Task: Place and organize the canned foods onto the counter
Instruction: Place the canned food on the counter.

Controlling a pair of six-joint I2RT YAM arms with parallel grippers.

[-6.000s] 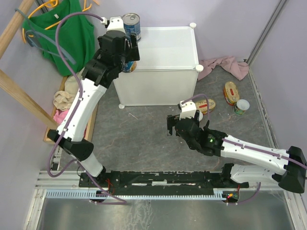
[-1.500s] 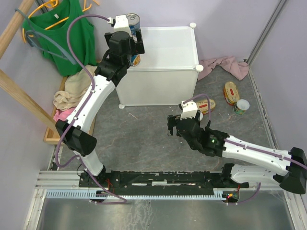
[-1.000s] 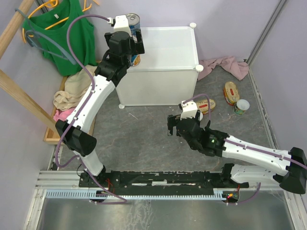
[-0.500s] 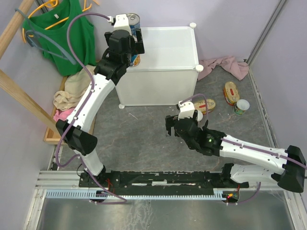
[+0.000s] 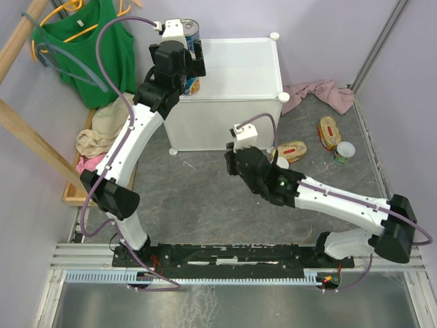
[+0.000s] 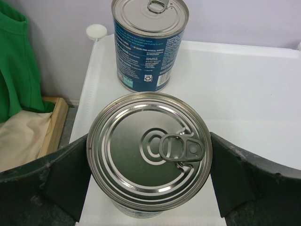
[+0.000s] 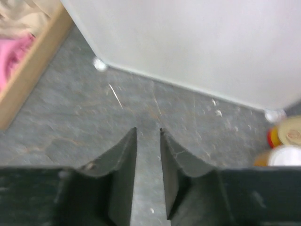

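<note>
Overhead view: two white robot arms on a grey bench [image 5: 198,205]. The L arm reaches up to the counter [image 5: 239,75], a white cube cabinet w/ round knobs at its corners. The left fingers [image 6: 66,181] are spread wide and pressed against both sides of a tall silver-topped can [image 6: 149,155]. It is upright, pull tab on top, over the counter's left edge toward the front; can't tell if its base touches the top. Just behind it, apart, a second tall can [image 6: 149,44] w/ blue label stands upright at the counter's back left corner. The R arm stretches across the bench in front of the counter. The right fingers [image 7: 131,155] hang over bare bench w/ only a thin gap between them, holding nothing. On the bench right of the counter is an oval gold tin [image 5: 292,149], w/ a small white-topped can [image 5: 280,162] close beside it, partly hidden by the R arm. Farther right, another oval tin [image 5: 330,131] and another white-topped can [image 5: 345,152] sit just beside each other. A pink cloth [image 5: 321,92] lies by the counter's right side. Left of the counter are a wooden tray [image 7: 33,75] of clothes and a green top [image 5: 95,48] on a hanger.
</note>
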